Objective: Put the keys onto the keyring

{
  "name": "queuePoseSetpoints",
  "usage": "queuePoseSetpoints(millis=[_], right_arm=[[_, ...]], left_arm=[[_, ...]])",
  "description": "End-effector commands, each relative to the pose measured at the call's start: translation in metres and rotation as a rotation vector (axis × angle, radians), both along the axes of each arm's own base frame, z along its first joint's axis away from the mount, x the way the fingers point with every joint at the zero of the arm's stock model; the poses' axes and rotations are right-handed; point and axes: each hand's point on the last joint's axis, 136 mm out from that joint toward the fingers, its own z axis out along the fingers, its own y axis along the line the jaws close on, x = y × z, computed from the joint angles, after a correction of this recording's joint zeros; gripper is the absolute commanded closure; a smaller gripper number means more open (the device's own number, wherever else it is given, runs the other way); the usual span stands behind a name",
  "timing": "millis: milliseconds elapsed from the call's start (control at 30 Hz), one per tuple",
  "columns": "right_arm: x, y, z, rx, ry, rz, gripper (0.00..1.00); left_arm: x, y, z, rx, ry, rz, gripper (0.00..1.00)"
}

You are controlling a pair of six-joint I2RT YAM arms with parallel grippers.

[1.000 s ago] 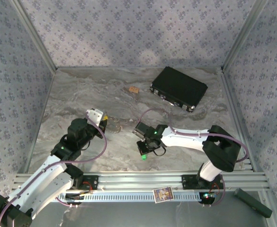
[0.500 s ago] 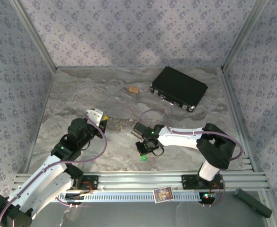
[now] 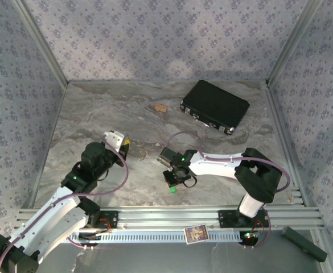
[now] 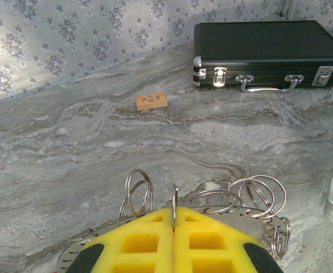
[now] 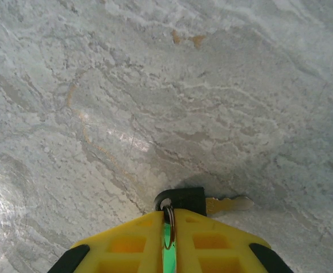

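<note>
My left gripper (image 4: pixel 175 213) is shut on one thin split ring (image 4: pixel 175 196), which stands upright between the yellow fingertips. That ring belongs to the keyring (image 4: pixel 69 254), a flat silvery toothed plate with several more wire loops (image 4: pixel 139 187) around it. In the top view the left gripper (image 3: pixel 124 149) sits left of centre. My right gripper (image 5: pixel 169 220) is low over the marble, its jaws a narrow slit apart. In the slit are a small ring and a green key (image 5: pixel 167 244). A dark-headed key (image 5: pixel 184 200) with a brass blade lies on the table at the fingertips. The right gripper (image 3: pixel 175 181) is near the middle.
A black case (image 3: pixel 214 106) with metal latches lies at the back right, also in the left wrist view (image 4: pixel 268 42). A small wooden block (image 3: pixel 161 107) sits left of it. Patterned walls close in the marble table on three sides.
The right arm's elbow and wrist have shifted a little to the left. The left arm holds still with its ring.
</note>
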Motion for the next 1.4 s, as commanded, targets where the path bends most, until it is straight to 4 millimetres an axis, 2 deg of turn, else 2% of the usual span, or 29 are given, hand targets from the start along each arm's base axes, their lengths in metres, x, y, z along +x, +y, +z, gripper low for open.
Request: queuePoseSetpoints(millis=[0, 233, 300, 367, 433, 633, 800, 967, 1100, 1367], right_arm=[[0.003, 0.003, 0.003, -0.002, 0.007, 0.004, 0.87], [0.004, 0.002, 0.004, -0.007, 0.002, 0.003, 0.96], [0.006, 0.002, 0.008, -0.002, -0.012, 0.006, 1.00], [0.009, 0.001, 0.016, 0.005, -0.043, 0.012, 1.00], [0.014, 0.001, 0.030, 0.019, -0.101, 0.039, 1.00], [0.027, -0.002, 0.095, 0.135, -0.374, 0.176, 1.00], [0.029, -0.006, 0.139, 0.258, -0.547, 0.350, 1.00], [0.023, -0.005, 0.175, 0.425, -0.672, 0.512, 1.00], [0.016, -0.007, 0.188, 0.483, -0.735, 0.586, 1.00], [0.006, -0.001, 0.185, 0.534, -0.758, 0.668, 1.00]], left_arm=[[0.002, -0.003, 0.019, -0.030, -0.060, -0.014, 1.00], [0.002, -0.003, 0.018, -0.029, -0.057, -0.015, 1.00], [0.001, -0.004, 0.018, -0.027, -0.057, -0.018, 1.00], [0.001, -0.004, 0.018, -0.027, -0.056, -0.019, 1.00], [0.001, -0.004, 0.019, -0.027, -0.055, -0.025, 1.00], [-0.006, -0.019, 0.023, -0.036, -0.054, -0.116, 1.00], [-0.021, -0.044, 0.027, -0.042, -0.057, -0.284, 1.00], [-0.048, -0.076, 0.012, 0.003, -0.021, -0.510, 1.00], [-0.061, -0.095, 0.005, 0.006, 0.021, -0.614, 1.00], [-0.071, -0.113, -0.001, -0.019, 0.090, -0.691, 1.00]])
